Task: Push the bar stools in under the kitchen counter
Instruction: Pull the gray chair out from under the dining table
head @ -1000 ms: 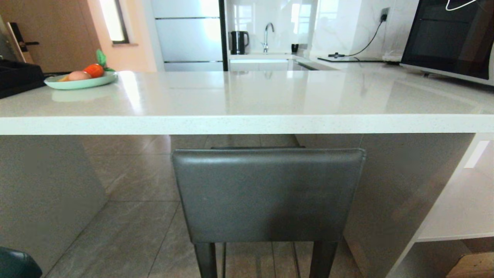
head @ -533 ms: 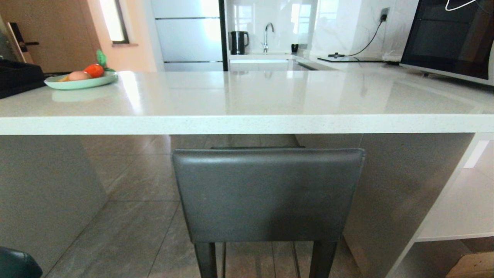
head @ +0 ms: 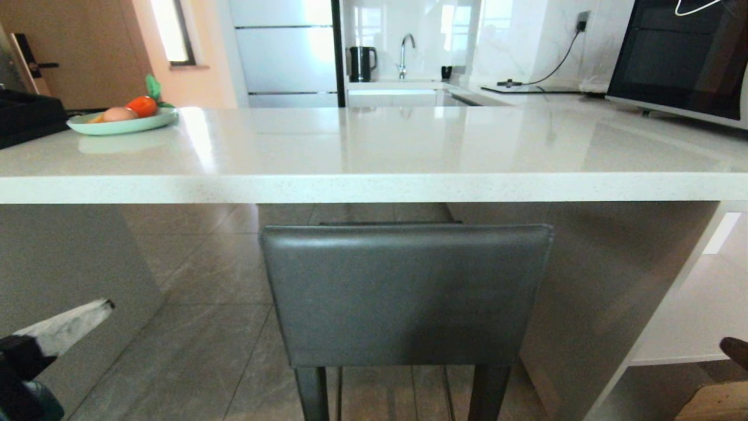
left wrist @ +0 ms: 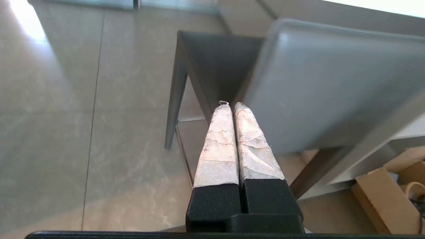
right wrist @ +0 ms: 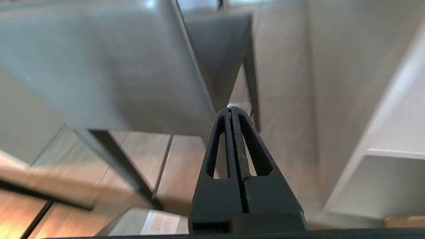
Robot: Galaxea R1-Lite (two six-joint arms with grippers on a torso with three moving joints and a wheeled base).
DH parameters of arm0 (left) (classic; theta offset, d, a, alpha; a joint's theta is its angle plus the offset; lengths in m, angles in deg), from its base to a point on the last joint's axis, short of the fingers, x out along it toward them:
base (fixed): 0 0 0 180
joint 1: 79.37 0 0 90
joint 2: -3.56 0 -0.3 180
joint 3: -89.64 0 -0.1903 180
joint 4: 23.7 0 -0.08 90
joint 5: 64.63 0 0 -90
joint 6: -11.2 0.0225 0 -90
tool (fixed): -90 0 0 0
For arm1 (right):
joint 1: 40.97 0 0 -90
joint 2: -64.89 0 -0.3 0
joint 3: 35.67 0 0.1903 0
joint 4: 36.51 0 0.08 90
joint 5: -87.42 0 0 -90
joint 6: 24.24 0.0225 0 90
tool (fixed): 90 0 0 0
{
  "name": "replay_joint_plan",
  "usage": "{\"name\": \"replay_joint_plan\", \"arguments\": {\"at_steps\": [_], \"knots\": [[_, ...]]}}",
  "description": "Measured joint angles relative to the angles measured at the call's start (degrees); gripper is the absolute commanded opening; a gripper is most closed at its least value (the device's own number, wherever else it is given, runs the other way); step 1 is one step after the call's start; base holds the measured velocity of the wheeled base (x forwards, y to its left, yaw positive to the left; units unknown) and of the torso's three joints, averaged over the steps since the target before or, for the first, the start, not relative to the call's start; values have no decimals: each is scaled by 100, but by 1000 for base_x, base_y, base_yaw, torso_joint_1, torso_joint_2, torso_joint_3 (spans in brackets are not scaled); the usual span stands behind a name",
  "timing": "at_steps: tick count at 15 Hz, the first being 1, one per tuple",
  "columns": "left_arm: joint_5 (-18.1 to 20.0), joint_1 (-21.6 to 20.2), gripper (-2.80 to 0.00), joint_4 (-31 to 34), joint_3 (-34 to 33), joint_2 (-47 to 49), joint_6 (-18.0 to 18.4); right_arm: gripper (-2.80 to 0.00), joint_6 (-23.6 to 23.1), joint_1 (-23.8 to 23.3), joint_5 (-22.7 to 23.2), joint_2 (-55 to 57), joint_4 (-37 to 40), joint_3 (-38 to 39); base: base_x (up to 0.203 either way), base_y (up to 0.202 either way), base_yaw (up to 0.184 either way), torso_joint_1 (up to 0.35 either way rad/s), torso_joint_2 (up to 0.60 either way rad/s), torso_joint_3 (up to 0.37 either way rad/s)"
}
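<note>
The boxy grey bar stool [head: 406, 292] stands in front of me, its backrest just below the thick edge of the white kitchen counter [head: 374, 188]. A sliver of the teal bar stool [head: 48, 407] shows at the lower left corner. My left gripper [head: 107, 304], shut and empty with white-wrapped fingers, is raised at the lower left, apart from the grey stool's left side. In the left wrist view the left gripper [left wrist: 231, 103] points at the edge of the grey stool's backrest [left wrist: 332, 83]. My right gripper [head: 734, 349] peeks in at the lower right. In its wrist view the right gripper [right wrist: 231, 108] is shut beside the grey backrest [right wrist: 99, 66].
On the counter are a green plate of fruit [head: 123, 120] and a black box [head: 26, 114] at the left, and a black oven [head: 684, 58] at the right. A white shelf unit [head: 695, 316] and a cardboard box [head: 713, 403] stand right of the stool.
Both grippers have risen into the head view, the left at the lower left and the right at the lower right edge. The grey stool and the counter have not moved.
</note>
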Motion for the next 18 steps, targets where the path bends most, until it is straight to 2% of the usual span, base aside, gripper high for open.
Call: {"name": "replay_joint_plan", "arguments": {"at_steps": [4, 7, 10, 12, 15, 18], "knots": [[-1, -10, -280, -1274, -58, 1797, -16, -280, 73, 49, 78, 1426, -1233, 206, 0, 0, 0, 0, 0, 0], [-63, -24, -280, -2541, -181, 3050, 65, -280, 61, 63, 112, 2514, -2510, 396, 0, 0, 0, 0, 0, 0], [-85, -5, -280, -3999, -349, 4153, 112, -280, 45, 106, 350, 3504, -3552, 450, 0, 0, 0, 0, 0, 0], [-91, 157, -280, -4837, -494, 4658, 123, -280, 17, 181, 399, 4088, -4147, 424, 0, 0, 0, 0, 0, 0], [-133, 507, -280, -5307, -588, 5133, 118, -280, -32, 513, 346, 4860, -5018, 424, 0, 0, 0, 0, 0, 0], [-441, 819, -280, -5799, -670, 5600, 112, -280, -40, 926, 3, 5473, -5586, 439, 0, 0, 0, 0, 0, 0]]}}
